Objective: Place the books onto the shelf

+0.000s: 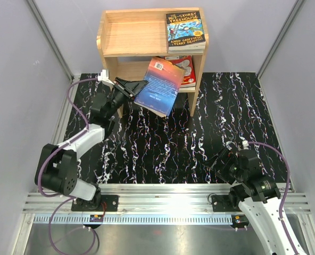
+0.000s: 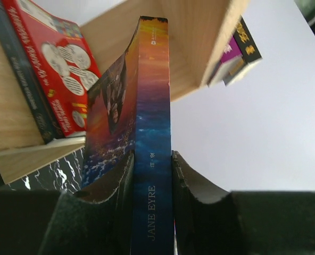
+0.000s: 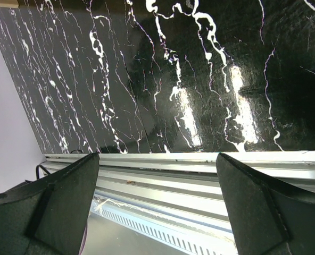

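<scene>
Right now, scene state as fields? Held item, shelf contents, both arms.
left jaws: shut on the Jane Eyre book, clamping both covers beside the spine
Jane Eyre book: tilted, off the table, in front of the lower tier of the shelf
top tier: Treehouse stack lying at the right side
lower tier: red book at the right
right jaws: open, holding nothing, low over the near edge of the marbled mat
</scene>
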`<act>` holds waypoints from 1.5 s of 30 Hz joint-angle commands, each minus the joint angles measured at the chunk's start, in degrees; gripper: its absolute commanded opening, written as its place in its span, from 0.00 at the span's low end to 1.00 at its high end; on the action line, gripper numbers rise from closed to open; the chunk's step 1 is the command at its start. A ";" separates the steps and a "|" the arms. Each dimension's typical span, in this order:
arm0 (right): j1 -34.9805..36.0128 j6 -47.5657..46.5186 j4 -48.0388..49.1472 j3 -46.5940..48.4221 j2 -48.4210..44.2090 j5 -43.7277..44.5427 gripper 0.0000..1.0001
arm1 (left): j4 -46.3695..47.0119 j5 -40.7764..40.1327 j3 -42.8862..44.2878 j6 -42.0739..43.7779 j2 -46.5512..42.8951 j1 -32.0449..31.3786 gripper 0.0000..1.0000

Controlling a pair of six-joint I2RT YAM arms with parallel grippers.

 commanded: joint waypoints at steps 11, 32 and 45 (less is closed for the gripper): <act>0.25 -0.58 1.93 -0.99 -0.21 -0.89 0.97 | 3.19 -17.35 2.06 -3.97 2.01 -4.28 0.00; 0.25 -0.85 1.84 -3.45 -1.70 -1.51 0.97 | -20.37 -35.02 21.04 0.25 8.42 -9.99 0.00; 0.25 -1.81 3.68 -5.39 0.41 -2.91 0.97 | -20.90 -39.94 33.33 1.74 19.05 -11.75 0.00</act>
